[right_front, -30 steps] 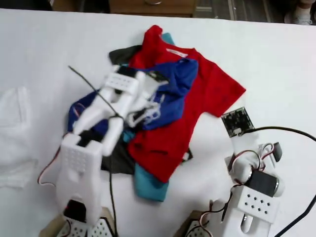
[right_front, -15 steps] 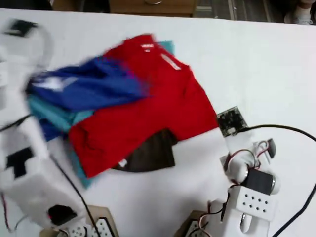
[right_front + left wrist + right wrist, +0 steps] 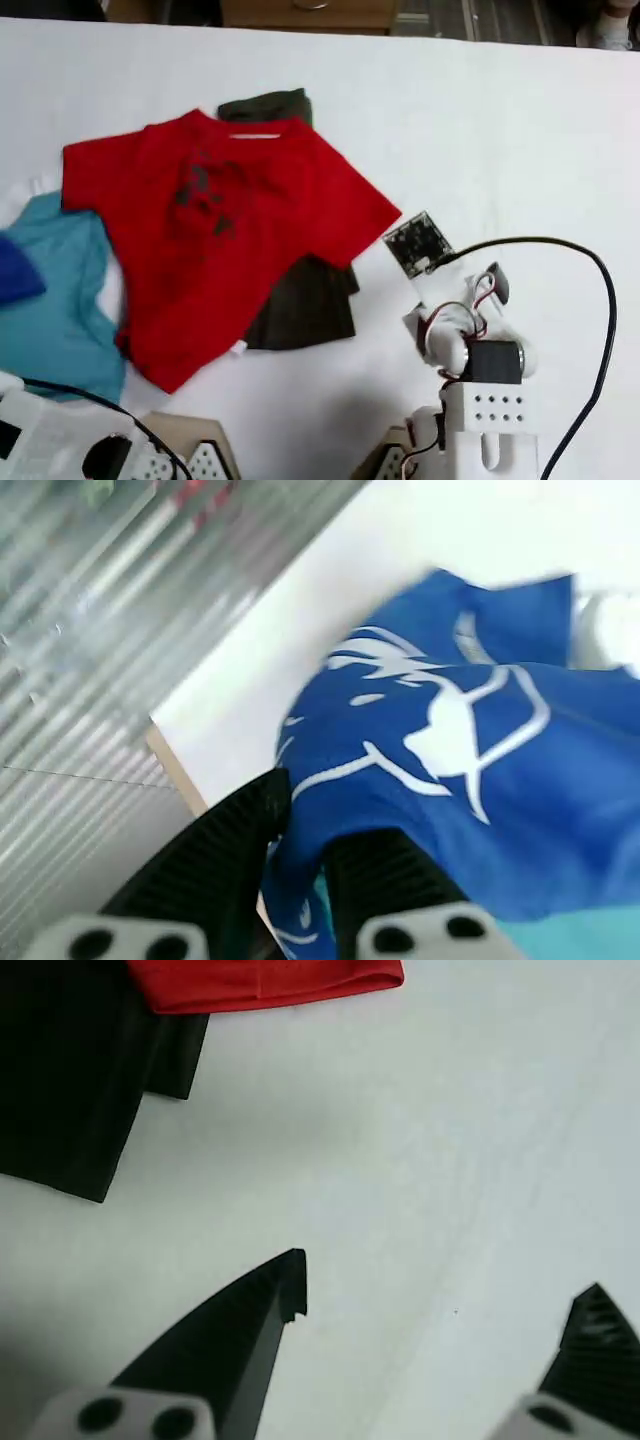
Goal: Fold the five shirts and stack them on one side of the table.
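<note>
A red shirt (image 3: 220, 240) lies spread out left of the table's middle, with a dark shirt (image 3: 305, 305) under it that sticks out at the far and near sides. A teal shirt (image 3: 55, 310) lies at the left, partly under the red one. My left gripper (image 3: 300, 830) is shut on a blue shirt (image 3: 450, 770) with a white print, held over the table's left edge; a corner of this blue shirt (image 3: 15, 270) shows at the left border. My right gripper (image 3: 445, 1305) stands open over bare table, near the red shirt's hem (image 3: 260, 980) and the dark shirt (image 3: 80, 1080).
The right arm (image 3: 480, 365) sits at the near right with a black cable (image 3: 600, 300) looping around it. The left arm's base (image 3: 50, 450) is at the near left corner. The table edge (image 3: 175, 765) and floor lie beside the blue shirt. White tabletop (image 3: 520, 130) stretches to the right.
The left arm has swung off to the left with the blue shirt, dragging the pile along. The red shirt now lies spread out. The right arm has shifted slightly left.
</note>
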Controlling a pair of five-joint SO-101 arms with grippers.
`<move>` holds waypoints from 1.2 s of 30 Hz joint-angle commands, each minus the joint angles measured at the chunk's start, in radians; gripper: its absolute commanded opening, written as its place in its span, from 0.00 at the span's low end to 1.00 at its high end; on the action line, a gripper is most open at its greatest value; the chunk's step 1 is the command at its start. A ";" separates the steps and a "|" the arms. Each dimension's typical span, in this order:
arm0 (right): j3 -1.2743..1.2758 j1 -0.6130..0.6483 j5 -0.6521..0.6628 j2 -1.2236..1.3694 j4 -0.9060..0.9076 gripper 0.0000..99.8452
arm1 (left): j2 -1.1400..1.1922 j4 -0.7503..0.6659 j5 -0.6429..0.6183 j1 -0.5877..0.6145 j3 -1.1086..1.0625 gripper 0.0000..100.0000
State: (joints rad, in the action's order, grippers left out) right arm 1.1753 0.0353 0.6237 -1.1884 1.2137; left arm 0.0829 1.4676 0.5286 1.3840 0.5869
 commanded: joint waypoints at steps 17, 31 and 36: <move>0.029 -0.007 -0.002 -0.002 -0.002 0.41 | -0.066 0.267 0.014 -1.154 -0.326 0.32; 0.026 -0.128 0.077 -0.008 0.002 0.41 | 0.161 -0.267 -0.084 -1.306 -0.872 0.32; 0.021 -0.130 0.084 -0.010 0.002 0.41 | 0.356 -0.178 -0.080 -1.237 -0.727 0.25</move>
State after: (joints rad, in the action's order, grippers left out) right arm 1.2106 -0.0875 0.7035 -1.1884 1.2137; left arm 0.3529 1.2405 0.4473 0.0951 -0.2202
